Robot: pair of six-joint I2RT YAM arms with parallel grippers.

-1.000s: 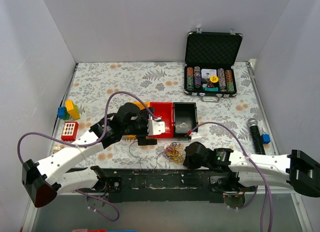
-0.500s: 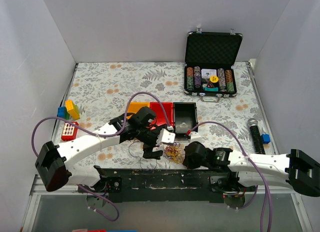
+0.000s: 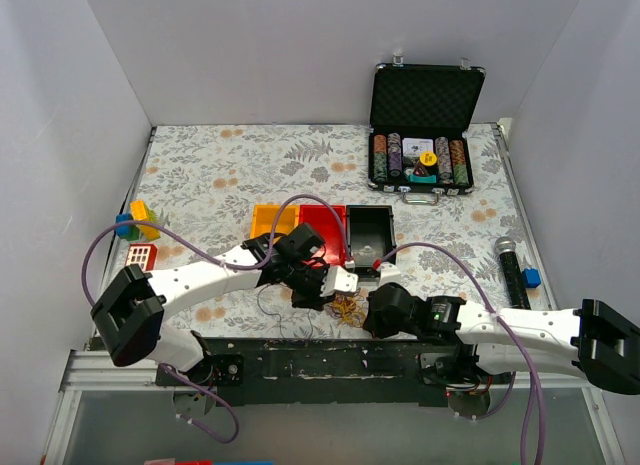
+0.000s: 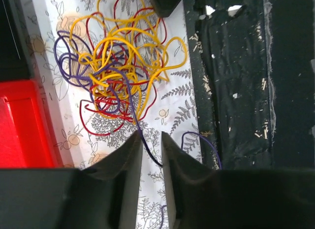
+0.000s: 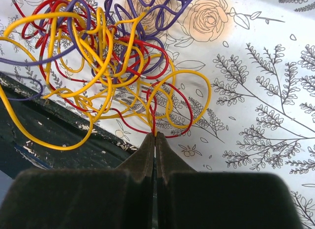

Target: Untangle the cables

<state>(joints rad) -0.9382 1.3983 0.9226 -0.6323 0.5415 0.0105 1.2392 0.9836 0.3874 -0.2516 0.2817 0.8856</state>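
Note:
The cables [image 3: 347, 307] are a small tangle of thin yellow, red and purple wires on the flowered cloth near the table's front edge. In the left wrist view the cables [image 4: 115, 66] lie just beyond my left gripper [image 4: 151, 136]. Its jaws stand a narrow gap apart, and one purple strand [image 4: 142, 143] runs loosely between them. In the right wrist view my right gripper [image 5: 155, 135] is shut on a red and a yellow strand at the near side of the cables [image 5: 103, 56]. From above, the left gripper [image 3: 325, 300] and right gripper [image 3: 365, 315] flank the tangle.
A yellow bin [image 3: 270, 220], a red bin [image 3: 322, 230] and a black bin [image 3: 368, 235] stand just behind the tangle. An open poker chip case [image 3: 425, 135] sits at the back right, a microphone [image 3: 512, 270] at the right, toy blocks [image 3: 138, 220] at the left. A black base strip [image 3: 330, 355] borders the front.
My left arm swung down and right from over the bins to the tangle, and its jaws narrowed from wide to a small gap around a purple strand. The right arm stayed put.

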